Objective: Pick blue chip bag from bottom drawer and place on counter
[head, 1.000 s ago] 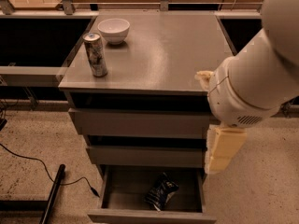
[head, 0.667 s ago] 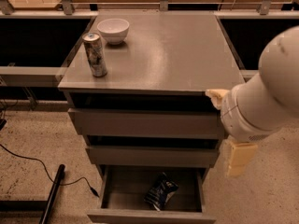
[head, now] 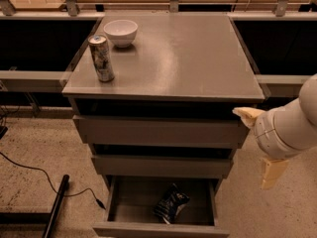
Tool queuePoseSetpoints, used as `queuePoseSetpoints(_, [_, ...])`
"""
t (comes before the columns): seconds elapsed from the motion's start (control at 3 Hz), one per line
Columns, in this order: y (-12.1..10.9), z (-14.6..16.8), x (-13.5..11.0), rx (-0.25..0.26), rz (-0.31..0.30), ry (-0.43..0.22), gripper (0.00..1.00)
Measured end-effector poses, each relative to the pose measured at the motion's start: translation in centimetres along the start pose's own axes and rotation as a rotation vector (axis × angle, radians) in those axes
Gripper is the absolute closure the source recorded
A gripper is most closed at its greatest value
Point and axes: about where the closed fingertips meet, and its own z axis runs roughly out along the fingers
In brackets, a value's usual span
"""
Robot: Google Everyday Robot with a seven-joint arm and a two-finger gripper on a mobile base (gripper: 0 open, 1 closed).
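My hand (head: 271,173) hangs off the front right corner of the counter (head: 188,58), below the level of its top and beside the stack of drawer fronts. It holds nothing. It is open.

The blue chip bag (head: 171,204) lies in the bottom drawer (head: 158,229), which is pulled out under the counter's front edge. The bag sits on the drawer floor a little right of centre, clear of both side walls. It is lower than my hand and lies toward the counter's left edge from it, so I judge the reach must go down and across, in over the drawer's right wall or its front lip. The bag's long axis seems to run on a slant, from the drawer's front left toward its back right.

On the counter, a can (head: 101,57) stands near the front left corner and a bowl (head: 120,32) near the back left corner.
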Motion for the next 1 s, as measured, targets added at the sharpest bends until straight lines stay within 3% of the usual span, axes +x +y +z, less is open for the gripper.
queuePoseSetpoints(0.33, [0.5,2.6,0.3,-0.054,-0.115,-0.024,0.00])
queuePoseSetpoints(0.67, [3.0,6.5,0.8,-0.086,-0.230,-0.095,0.00])
queuePoseSetpoints(1.0, [3.2,6.8,0.9,-0.090,-0.310,-0.102,0.00])
